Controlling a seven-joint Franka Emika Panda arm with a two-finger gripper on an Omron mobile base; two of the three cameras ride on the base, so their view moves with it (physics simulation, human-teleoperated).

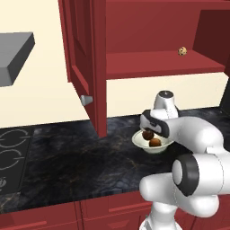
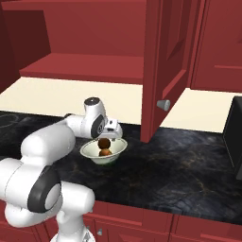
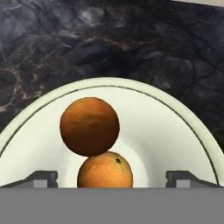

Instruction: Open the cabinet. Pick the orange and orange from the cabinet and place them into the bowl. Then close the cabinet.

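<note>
The cabinet [image 1: 85, 58] [image 2: 165, 61] hangs above the counter with both doors swung open. Below it on the dark counter stands the bowl [image 1: 139, 143] [image 2: 120, 149] [image 3: 175, 127]. Two oranges are in it, one [image 1: 155, 142] [image 2: 106, 152] [image 3: 105, 171] at the bottom and the other [image 1: 148, 134] [image 2: 104, 143] [image 3: 89, 127] against its top, level with the rim. My gripper [image 1: 150, 129] [image 2: 108, 135] [image 3: 113, 178] hovers just over the bowl, open. Its fingertips [image 3: 41, 178] stand wide on either side and touch neither fruit.
A tan speckled ball [image 1: 182, 51] lies on the open cabinet's shelf [image 1: 157, 63]. The left door's lower corner [image 1: 99, 130] hangs just left of the bowl. A cooktop [image 1: 11, 152] and a grey hood [image 1: 13, 54] are at far left; a dark appliance [image 2: 234, 137] is at far right.
</note>
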